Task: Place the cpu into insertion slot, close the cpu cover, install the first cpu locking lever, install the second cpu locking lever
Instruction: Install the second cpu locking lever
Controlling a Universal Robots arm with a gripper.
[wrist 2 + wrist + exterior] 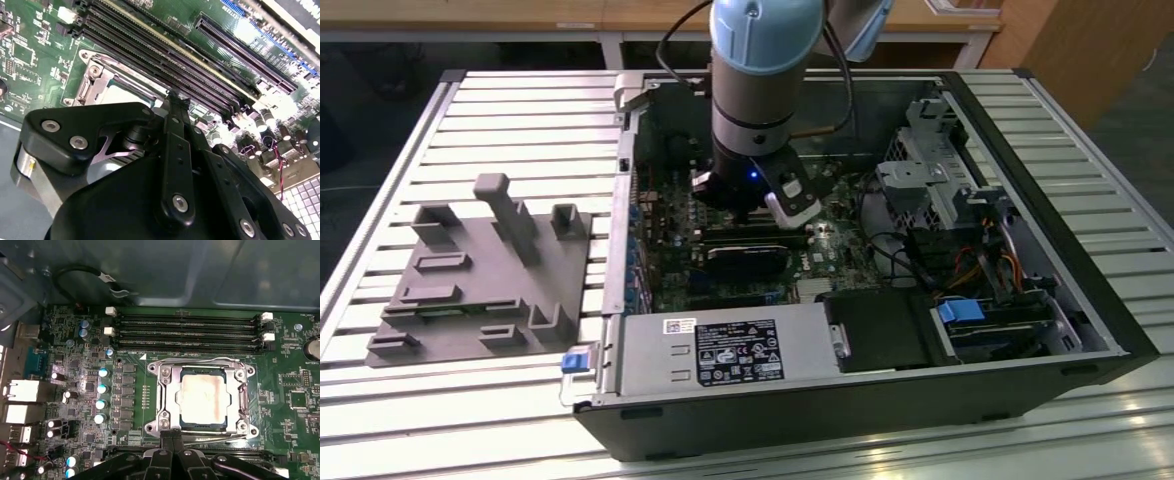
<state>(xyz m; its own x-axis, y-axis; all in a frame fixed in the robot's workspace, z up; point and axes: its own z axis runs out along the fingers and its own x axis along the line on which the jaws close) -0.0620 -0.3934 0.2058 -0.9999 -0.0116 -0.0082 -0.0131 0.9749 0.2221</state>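
Note:
The cpu [201,399], with a pale smeared silver top, lies in the insertion slot [250,390] on the green motherboard [130,390]. The cpu cover [170,400] is folded down flat around it, and the chip shows through its window. One thin wire locking lever [200,359] runs along the socket edge beside the memory slots. Another lever [220,438] runs along the opposite edge. My gripper [172,434] is shut, with its tips pressed together at the end of that second lever. In the second wrist view the gripper [176,102] stands just over the cover [107,80].
The arm reaches down into an open computer case [1067,300] on a slatted table. The memory slots [190,332], capacitors [102,387] and a black block [747,255] crowd the socket. A power supply [720,350] sits at the case front. A grey fixture [480,270] lies on the exterior view's left.

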